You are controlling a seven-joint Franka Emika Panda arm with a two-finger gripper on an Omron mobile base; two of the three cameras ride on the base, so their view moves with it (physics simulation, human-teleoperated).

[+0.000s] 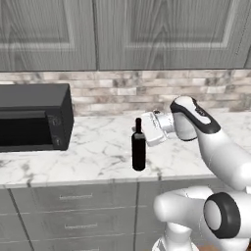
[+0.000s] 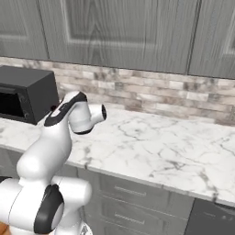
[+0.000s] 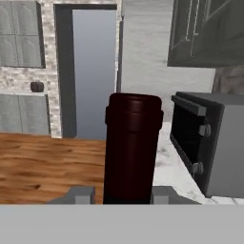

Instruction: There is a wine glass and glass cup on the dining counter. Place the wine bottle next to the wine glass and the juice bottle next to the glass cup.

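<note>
Wine bottle (image 1: pixel 138 149) standing upright on the marble bench (image 1: pixel 98 152), long axis vertical, neck pointing straight up toward the grey wall cabinets (image 1: pixel 122 34). Sitting near the front edge of the bench, well to the right of the black microwave (image 1: pixel 34 116). From the left base view, fingers (image 1: pixel 138 131) reaching in sideways from the right and meeting the bottle at the neck, up near the top. Not clearly clamped on the neck yet: in the hand view the dark neck (image 3: pixel 132 147) rises right up the middle with a grey fingertip (image 3: pixel 78 194) on either side, a gap showing at the left one. Base of the bottle looks planted on the marble, though can't say for sure whether it's lifted a hair. Containers: microwave door shut, dark glass front, nothing readable inside; cabinets and the drawers (image 1: pixel 73 206) under the bench all closed. Hand view looks sideways along the bench, so adds stuff the base views lack: wooden floor (image 3: pixel 47 162), a tall pale doorway (image 3: pixel 93 71), and the microwave end-on at the right (image 3: pixel 209 143). Right base view gives the arm's elbow (image 2: pixel 73 114) from behind, plus a long bare stretch of marble (image 2: pixel 160 147) running off to the right and the brick backsplash (image 2: pixel 151 96).
</note>
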